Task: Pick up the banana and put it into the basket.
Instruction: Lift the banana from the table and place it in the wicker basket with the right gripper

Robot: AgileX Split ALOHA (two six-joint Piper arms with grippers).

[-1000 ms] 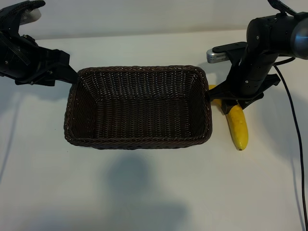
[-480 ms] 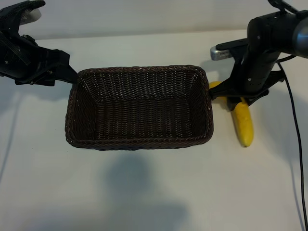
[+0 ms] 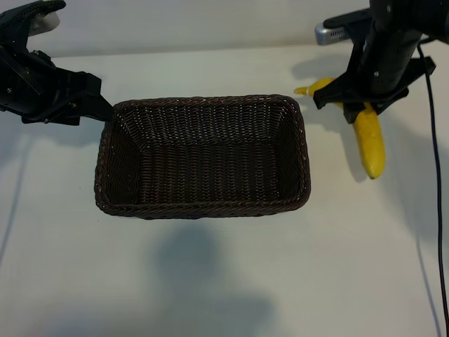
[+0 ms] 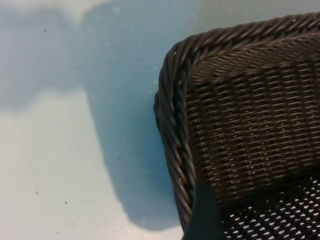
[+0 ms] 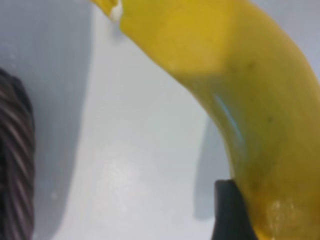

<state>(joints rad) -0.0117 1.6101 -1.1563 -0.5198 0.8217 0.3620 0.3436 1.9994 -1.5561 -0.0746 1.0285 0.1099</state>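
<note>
The yellow banana (image 3: 370,142) hangs clear of the table to the right of the basket, with my right gripper (image 3: 355,109) shut across its middle. In the right wrist view the banana (image 5: 240,75) fills the upper right of the frame, one dark finger (image 5: 227,210) lies against its side, and its shadow falls on the table below. The dark brown wicker basket (image 3: 203,101) stands in the middle with nothing in it. My left gripper (image 3: 104,112) is at the basket's far left corner, open. One of its fingers (image 4: 202,215) sits just inside the braided rim (image 4: 172,125); the other is out of view.
The white table (image 3: 210,281) lies bare in front of the basket. A black cable (image 3: 436,210) hangs down at the right edge. The basket's corner (image 5: 15,165) shows close beside the banana in the right wrist view.
My right gripper has risen and moved back to the right, carrying the banana off the table. The left arm and the basket have not moved.
</note>
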